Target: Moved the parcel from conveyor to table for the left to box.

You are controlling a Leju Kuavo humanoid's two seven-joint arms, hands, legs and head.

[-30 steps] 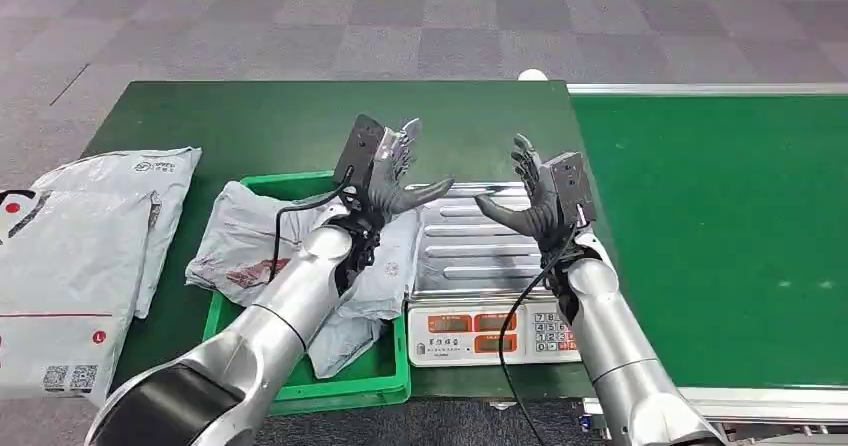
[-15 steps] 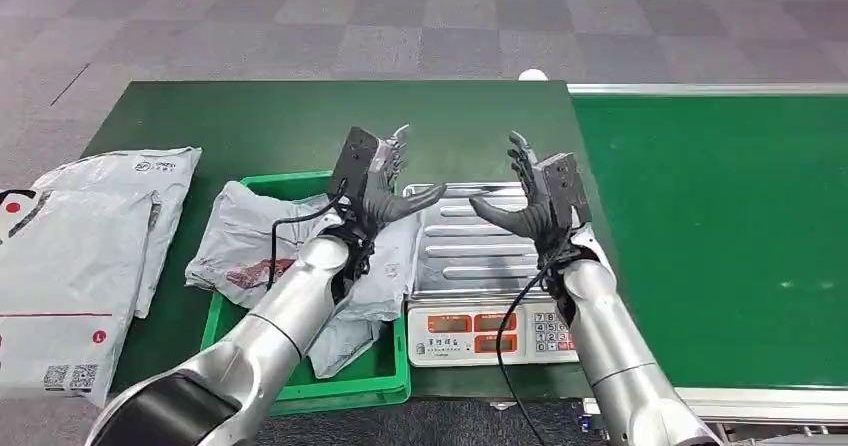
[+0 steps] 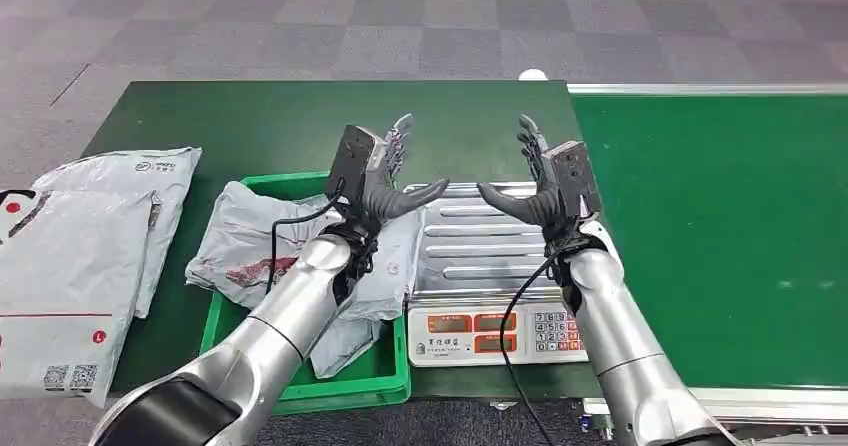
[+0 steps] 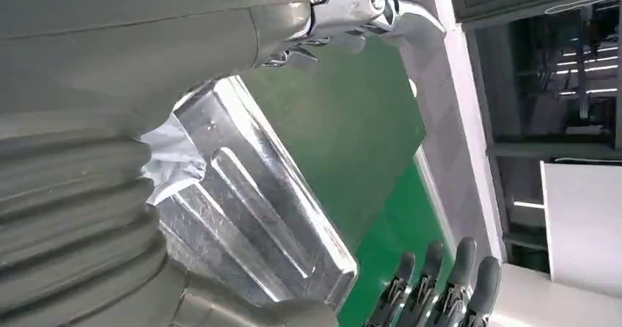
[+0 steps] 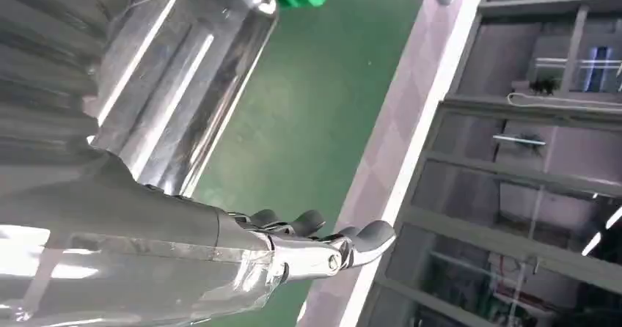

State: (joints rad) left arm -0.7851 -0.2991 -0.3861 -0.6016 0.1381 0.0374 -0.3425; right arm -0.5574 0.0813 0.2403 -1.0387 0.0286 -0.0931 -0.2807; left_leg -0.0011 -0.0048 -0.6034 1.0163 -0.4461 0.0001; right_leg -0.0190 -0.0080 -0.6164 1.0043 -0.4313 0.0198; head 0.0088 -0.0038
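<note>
- The left hand (image 3: 385,181) and right hand (image 3: 545,186) are both raised over the scale (image 3: 480,266), palms facing each other, fingers spread apart and holding nothing.
- The green conveyor (image 3: 720,236) on the robot's right carries no parcel in the part that can be seen, so the next parcel to move is not in sight.
- Crumpled grey parcels (image 3: 250,246) lie in and over the green bin (image 3: 370,386) beside the scale; two more flat grey bags (image 3: 80,256) rest on the table (image 3: 250,126) further left.
- The metal tray of the scale sits bare between the hands, seen also in the left wrist view (image 4: 242,217).
- Judged from this, the step in hand looks like waiting for, or reaching toward, a fresh parcel on the belt.
- To do it well, the right hand should keep its fingers wide, swing out over the belt clear of the scale's edge, and come down flat on the soft bag before closing, since thin plastic slips and bunches easily.
</note>
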